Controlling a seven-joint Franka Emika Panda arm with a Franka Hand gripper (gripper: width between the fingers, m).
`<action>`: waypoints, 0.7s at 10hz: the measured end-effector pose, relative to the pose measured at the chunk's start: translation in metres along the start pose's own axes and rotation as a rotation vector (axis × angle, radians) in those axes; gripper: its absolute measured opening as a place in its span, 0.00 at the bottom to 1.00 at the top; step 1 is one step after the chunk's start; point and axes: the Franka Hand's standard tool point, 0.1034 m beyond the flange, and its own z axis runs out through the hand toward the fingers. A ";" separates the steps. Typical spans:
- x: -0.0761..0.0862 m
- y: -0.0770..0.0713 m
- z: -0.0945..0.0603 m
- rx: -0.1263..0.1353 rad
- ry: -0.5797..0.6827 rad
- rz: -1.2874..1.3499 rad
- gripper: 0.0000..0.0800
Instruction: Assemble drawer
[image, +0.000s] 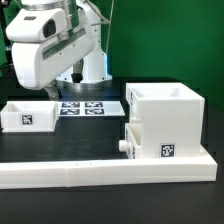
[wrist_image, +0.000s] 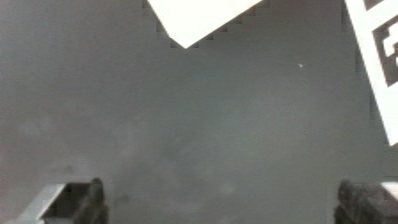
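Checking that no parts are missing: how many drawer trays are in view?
2. The loose tray lies at the exterior view's left; the second tray sticks out of the housing, its knob outward. Another could hide behind the housing.

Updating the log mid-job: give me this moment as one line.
gripper: open, empty | loose tray: on table, exterior view's left | housing: other tray protruding, knob outward

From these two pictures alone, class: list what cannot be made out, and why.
1. Exterior view: inside of the housing, hidden by its own walls.
2. Exterior view: how deep the knobbed tray sits, covered by the housing.
3. Wrist view: the tagged white piece, cut off by the picture's edge; which part is unclear.
4. Wrist view: the gripper, only blurred fingertips show, rest cut off.
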 end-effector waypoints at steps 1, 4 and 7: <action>-0.001 -0.001 0.001 0.002 -0.001 0.097 0.81; -0.023 -0.013 0.014 -0.084 0.029 0.448 0.81; -0.043 -0.025 0.035 -0.074 0.051 0.769 0.81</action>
